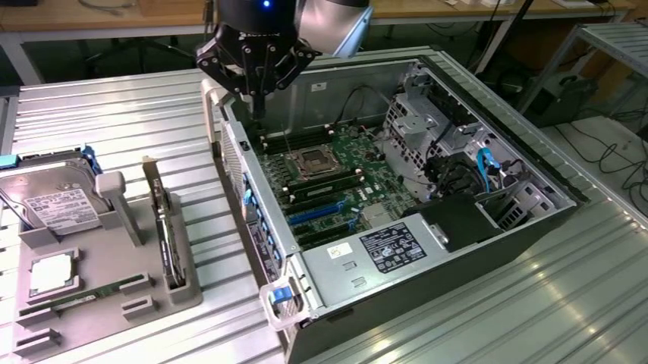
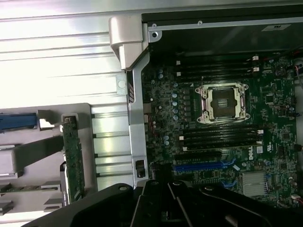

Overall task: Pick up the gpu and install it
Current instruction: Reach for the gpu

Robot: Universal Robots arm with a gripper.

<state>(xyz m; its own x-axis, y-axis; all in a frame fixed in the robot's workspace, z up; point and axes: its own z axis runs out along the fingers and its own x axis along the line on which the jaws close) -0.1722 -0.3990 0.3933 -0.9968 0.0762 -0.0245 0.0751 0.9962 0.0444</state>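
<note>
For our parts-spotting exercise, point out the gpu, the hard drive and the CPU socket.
gpu point(image 2: 73, 156), wrist view, green board face.
hard drive point(image 1: 56, 203), exterior view, white label.
CPU socket point(image 2: 222, 100), wrist view, socket centre.

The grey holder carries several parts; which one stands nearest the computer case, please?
The gpu, the thin green card standing on edge; the hard drive and memory stick sit farther away.
</note>
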